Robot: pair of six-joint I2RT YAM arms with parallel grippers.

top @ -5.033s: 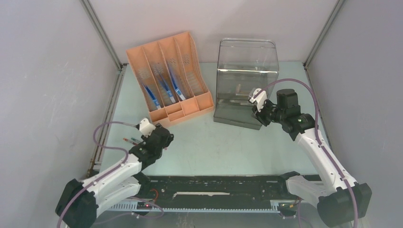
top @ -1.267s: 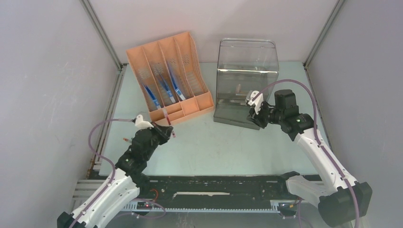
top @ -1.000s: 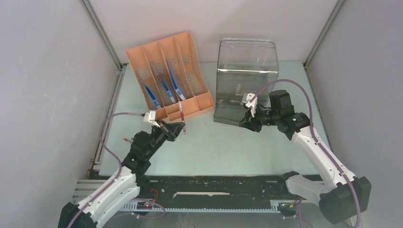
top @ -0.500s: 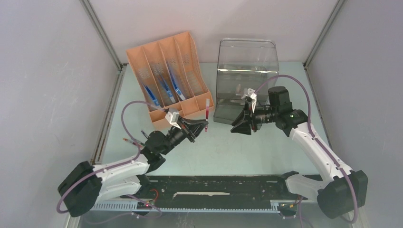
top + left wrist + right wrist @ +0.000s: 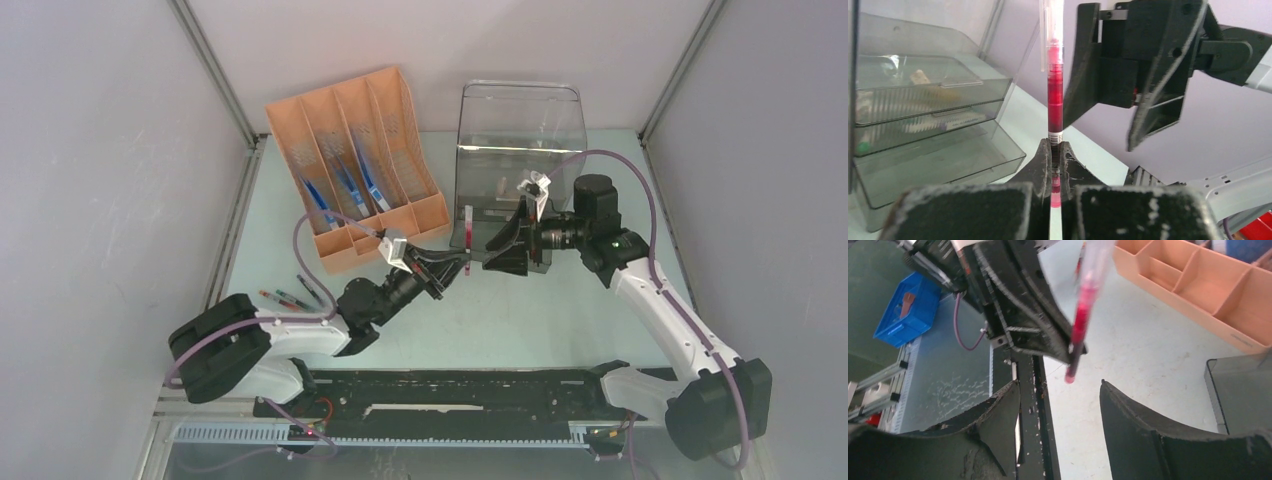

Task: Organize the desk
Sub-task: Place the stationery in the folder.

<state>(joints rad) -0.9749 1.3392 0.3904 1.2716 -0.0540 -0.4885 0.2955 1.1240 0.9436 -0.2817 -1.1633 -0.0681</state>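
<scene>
My left gripper (image 5: 462, 266) is shut on the lower end of a red pen (image 5: 467, 228) and holds it upright above the pale mint-green desk (image 5: 560, 310). In the left wrist view the pen (image 5: 1055, 100) rises from between the closed jaws of that gripper (image 5: 1055, 156). My right gripper (image 5: 493, 252) faces it from the right, open, with its fingers (image 5: 1082, 70) close beside the pen. In the right wrist view the pen (image 5: 1083, 322) hangs just beyond the gap of the right gripper (image 5: 1060, 386), with nothing between the fingers.
An orange slotted organizer (image 5: 355, 160) with blue items stands at the back left. Directly behind the grippers is a clear drawer unit (image 5: 515, 170). Several loose pens (image 5: 295, 297) lie on the desk at the left. A black rail (image 5: 450, 395) runs along the front edge.
The left arm has swung right, carrying the red pen from near the organizer to in front of the drawer unit. The right gripper has opened wide and turned toward the pen.
</scene>
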